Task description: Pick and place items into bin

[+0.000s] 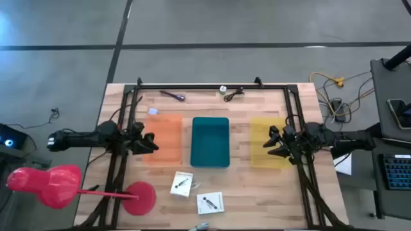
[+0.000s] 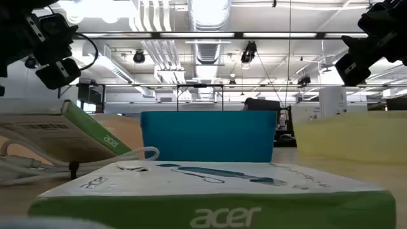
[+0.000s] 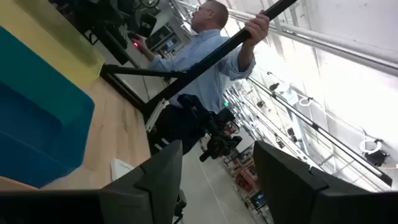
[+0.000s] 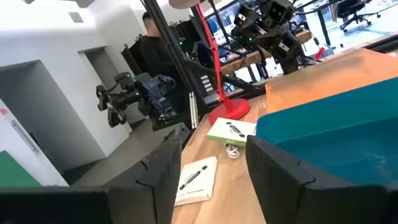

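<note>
The two white packets [image 1: 182,183] lie at 6 o'clock of the teal bin [image 1: 210,142]; the purple stick tool [image 1: 173,95] lies at 11 o'clock. The left gripper [image 1: 151,142] hovers at 9 o'clock, jaws part open, empty; the right gripper [image 1: 270,142] at 3 o'clock, parted, empty. Descend squarely onto one packet. The bin's interior is hidden in the low view.

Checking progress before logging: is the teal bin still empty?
Empty: the high view shows only bare teal floor inside the teal bin; the white packets lie outside on the table.

Robotics lab: exposed ceiling ducts [image 2: 210,25], concrete floor [image 1: 205,22], more robot arms [image 4: 134,99] beyond.
</note>
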